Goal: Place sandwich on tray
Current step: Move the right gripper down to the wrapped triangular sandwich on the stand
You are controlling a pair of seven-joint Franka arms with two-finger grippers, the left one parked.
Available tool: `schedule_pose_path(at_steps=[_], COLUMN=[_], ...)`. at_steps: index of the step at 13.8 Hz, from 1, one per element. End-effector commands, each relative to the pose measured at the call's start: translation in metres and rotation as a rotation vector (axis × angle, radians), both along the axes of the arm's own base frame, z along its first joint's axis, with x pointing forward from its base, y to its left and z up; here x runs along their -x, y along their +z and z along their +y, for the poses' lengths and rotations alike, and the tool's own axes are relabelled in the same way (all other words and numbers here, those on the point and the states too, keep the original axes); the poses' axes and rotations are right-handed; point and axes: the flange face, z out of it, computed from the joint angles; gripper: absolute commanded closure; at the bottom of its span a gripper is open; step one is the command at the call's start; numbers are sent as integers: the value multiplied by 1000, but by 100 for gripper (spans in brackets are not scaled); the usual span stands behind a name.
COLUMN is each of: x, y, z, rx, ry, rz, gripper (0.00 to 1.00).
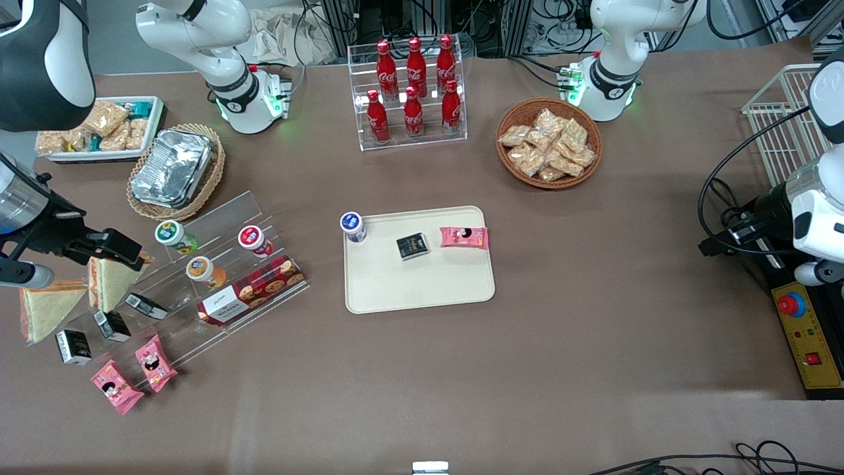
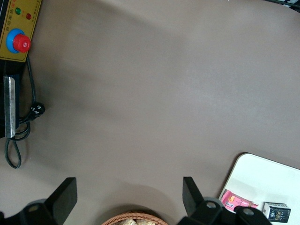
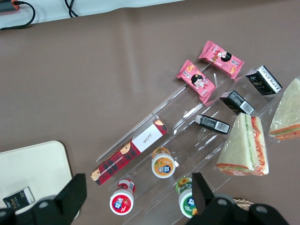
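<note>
Clear-wrapped sandwich [image 3: 244, 146] stands upright on the acrylic stepped rack [image 1: 217, 264], well apart from the tray [image 1: 422, 290]; gripper [image 3: 136, 197] hangs above with fingers spread, empty, holding still.

robot lab prob, e-stop box [image 1: 806, 330], cable racks [image 1: 422, 16]

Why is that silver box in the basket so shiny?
In the front view, the crinkled foil box throws the room light back as bright patches. In the right wrist view, the clear shelf shows only as pale glinting edges. There the open gripper hangs above the shelf, a dark shape, with the sandwich sharp beside it.
</note>
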Motion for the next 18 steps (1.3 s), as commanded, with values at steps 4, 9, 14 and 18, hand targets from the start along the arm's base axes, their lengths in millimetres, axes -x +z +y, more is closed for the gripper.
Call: schedule_pose_path(at_steps=[4, 9, 14, 18], x=[1, -2, -1, 0], y=[5, -1, -23, -43], z=[-4, -45, -144, -207], rx=[1, 7, 36, 71], ry=[-11, -83, -253, -363], rz=[0, 8, 38, 32], gripper=[0, 0, 0, 0])
